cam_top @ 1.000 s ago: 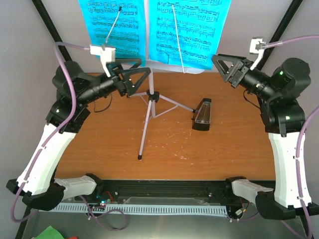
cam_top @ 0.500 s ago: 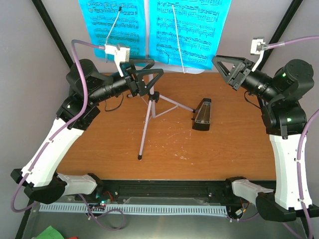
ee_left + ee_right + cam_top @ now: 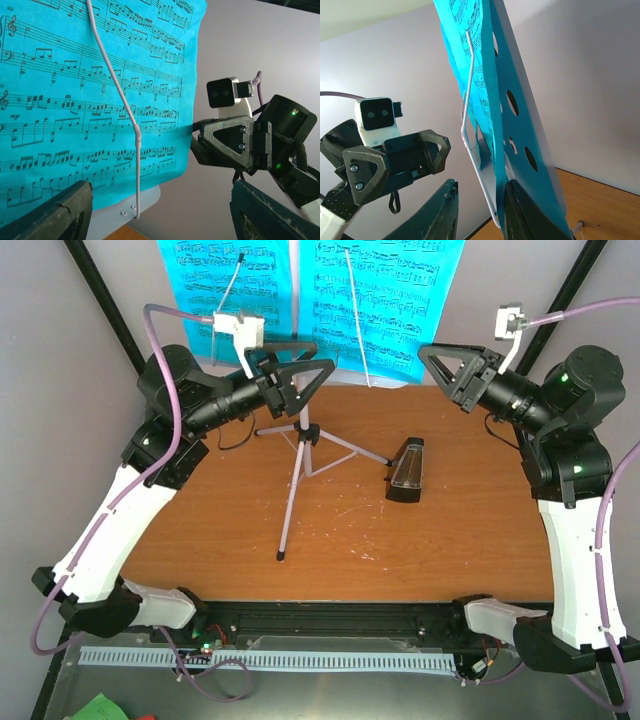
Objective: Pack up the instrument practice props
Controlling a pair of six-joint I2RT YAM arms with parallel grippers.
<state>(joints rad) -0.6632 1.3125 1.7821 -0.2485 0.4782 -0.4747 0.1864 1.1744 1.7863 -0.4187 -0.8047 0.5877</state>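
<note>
The white tripod music stand (image 3: 300, 440) stands at the table's middle back, with two cyan sheet-music pages (image 3: 385, 305) on its desk under thin wire holders (image 3: 120, 100). The small black metronome (image 3: 405, 470) sits on the table to the right of the tripod. My left gripper (image 3: 318, 355) hangs open in front of the desk's lower middle, and its jaws (image 3: 160, 215) stand wide with nothing touching them. My right gripper (image 3: 432, 368) is at the desk's right edge. Its narrowed jaws (image 3: 480, 220) have the page edge (image 3: 490, 165) between them, with a gap still showing.
The perforated desk back (image 3: 525, 125) shows in the right wrist view. Each wrist camera sees the other gripper close by: the right one (image 3: 225, 145) and the left one (image 3: 395, 155). A grey wall stands right behind the stand. Tripod legs (image 3: 285, 530) spread over the table's middle.
My left arm has risen and swung right, bringing its gripper up to the desk. The right gripper's jaws have narrowed and edged left onto the page's right edge.
</note>
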